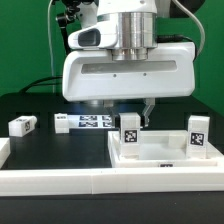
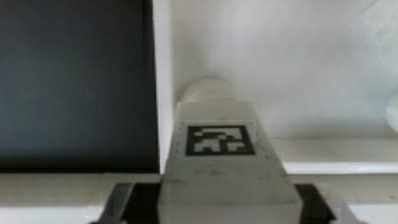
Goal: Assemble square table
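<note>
"White plastic on white plastic, hard to read. Where's the hand?"

"Low over the square tabletop (image 1: 160,158), at its corner on the exterior view's left. The hand (image 2: 219,206) is pinching the tagged leg (image 2: 217,140). In the wrist view its fingers (image 2: 134,205) sit flush against both sides."

"What worries you?"

"The grip looks to be right at the leg's top end. If that leg isn't seated square, a turn or push could tilt it, jam it, or let it slip out. I also suspect only the border wall (image 1: 60,182) steadies the tabletop on the counter (image 1: 50,150), so it might slide."

"And the others?"

"A second leg (image 1: 197,135) stands upright on the tabletop, well apart. A loose leg (image 1: 22,125) waits on the counter."
</note>
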{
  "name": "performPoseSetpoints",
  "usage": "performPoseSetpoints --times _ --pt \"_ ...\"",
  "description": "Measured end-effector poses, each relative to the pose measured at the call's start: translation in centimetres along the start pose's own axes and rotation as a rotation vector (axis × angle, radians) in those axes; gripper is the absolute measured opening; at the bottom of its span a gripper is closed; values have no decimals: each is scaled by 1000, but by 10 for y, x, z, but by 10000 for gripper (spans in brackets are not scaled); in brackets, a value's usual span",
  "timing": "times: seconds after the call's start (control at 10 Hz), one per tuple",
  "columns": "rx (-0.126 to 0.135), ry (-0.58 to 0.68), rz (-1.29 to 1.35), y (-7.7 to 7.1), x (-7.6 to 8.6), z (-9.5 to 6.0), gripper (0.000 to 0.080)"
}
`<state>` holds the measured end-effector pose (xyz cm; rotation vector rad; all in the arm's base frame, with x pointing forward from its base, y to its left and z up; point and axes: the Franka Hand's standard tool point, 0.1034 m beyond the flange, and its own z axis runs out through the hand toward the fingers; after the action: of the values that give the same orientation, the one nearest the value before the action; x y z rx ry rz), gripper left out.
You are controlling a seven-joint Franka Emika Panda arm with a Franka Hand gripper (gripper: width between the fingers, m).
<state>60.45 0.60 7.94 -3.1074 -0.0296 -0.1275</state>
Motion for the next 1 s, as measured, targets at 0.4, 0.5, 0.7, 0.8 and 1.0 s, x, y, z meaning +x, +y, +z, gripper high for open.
performPoseSetpoints --times 0.4,0.5,0.7,0.8,1.0 --pt "1 12 316 0 -1 1 288" --pt "9 23 436 1 -1 1 288" --pt "13 26 618 1 -2 1 289" --pt "21 24 749 2 -2 1 289" --pt "23 14 941 1 -2 1 290"
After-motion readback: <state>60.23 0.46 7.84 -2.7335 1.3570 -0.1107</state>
